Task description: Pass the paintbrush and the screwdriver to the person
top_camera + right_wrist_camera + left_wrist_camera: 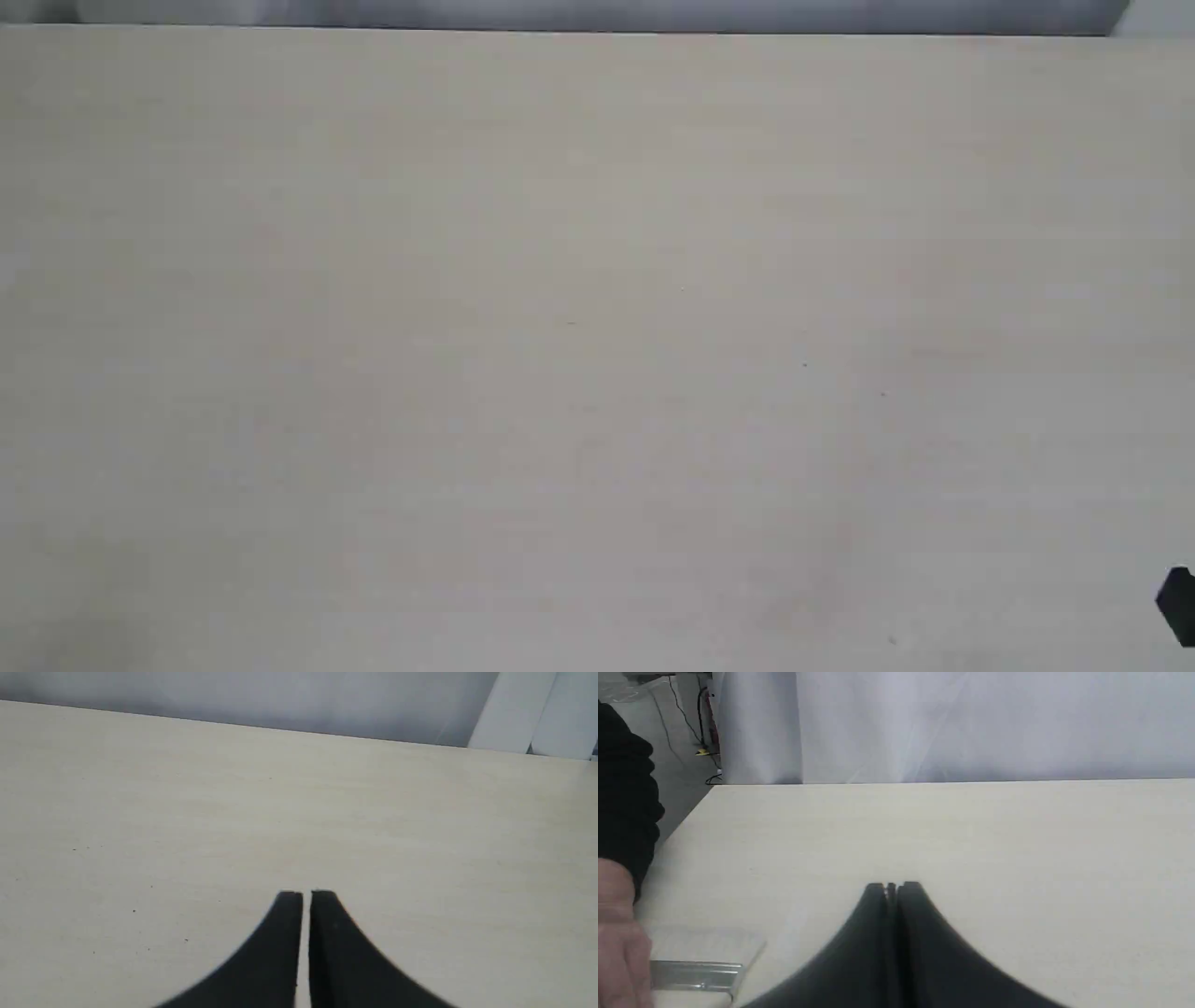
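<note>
Left wrist view: person [616, 938], dark sleeve, hand at paintbrush [696, 975] near table [971, 826] edge; ferrule and pale bristles show, handle hidden. Left gripper [892, 887] apart from brush, jaws together, empty. Right gripper [306, 893] over bare table, jaws nearly together, nothing between. Screwdriver out of sight in every view. Judgement: brush seems with person; screwdriver handover unconfirmed, possibly still to do

Exterior view looks down on table [597, 280], close, wrist views low — facing its far edge
</note>
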